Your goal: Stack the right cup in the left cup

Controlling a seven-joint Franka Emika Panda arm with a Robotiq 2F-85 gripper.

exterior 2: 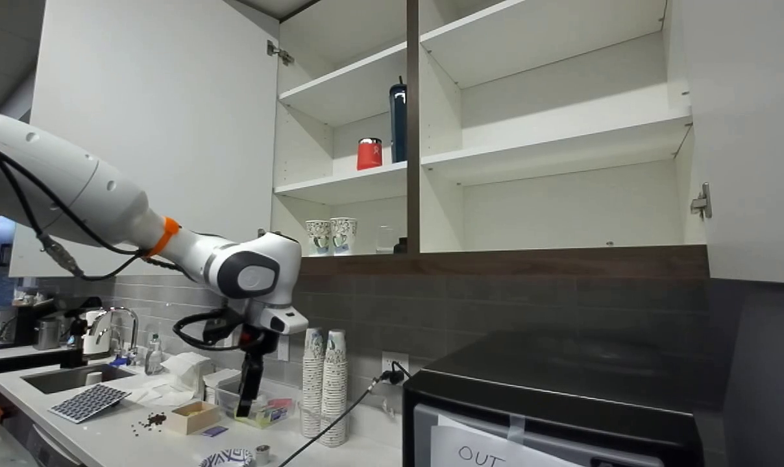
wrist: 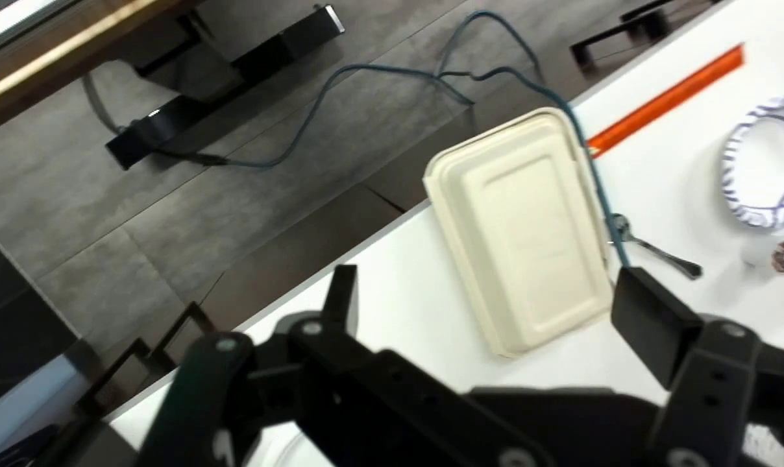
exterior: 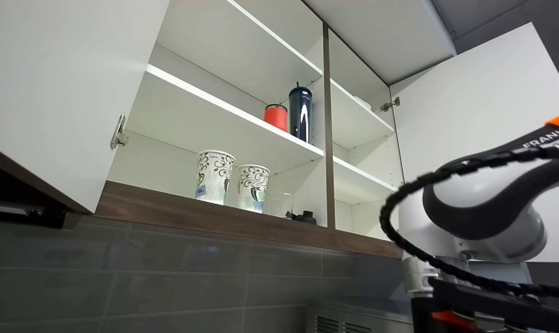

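The left cup [exterior: 214,178], white and flared with a dark greenish pattern, stands upright on the cabinet's lowest shelf. The right cup [exterior: 252,186], patterned alike, stands upright just beside it. In an exterior view, the left cup [exterior 2: 318,237] and right cup [exterior 2: 343,235] also show side by side. My gripper [exterior 2: 244,408] hangs pointing down over the counter, well below and in front of the shelf. In the wrist view, my gripper [wrist: 492,295] has its fingers wide apart with nothing between them. Neither cup is in the wrist view.
A clear glass [exterior: 279,204] and a dark object [exterior: 306,217] stand right of the cups. A red cup [exterior: 276,117] and dark bottle [exterior: 300,113] are one shelf up. Cabinet doors stand open. Paper-cup stacks [exterior 2: 324,389], a black microwave [exterior 2: 548,383] and a tan container [wrist: 528,240] are below.
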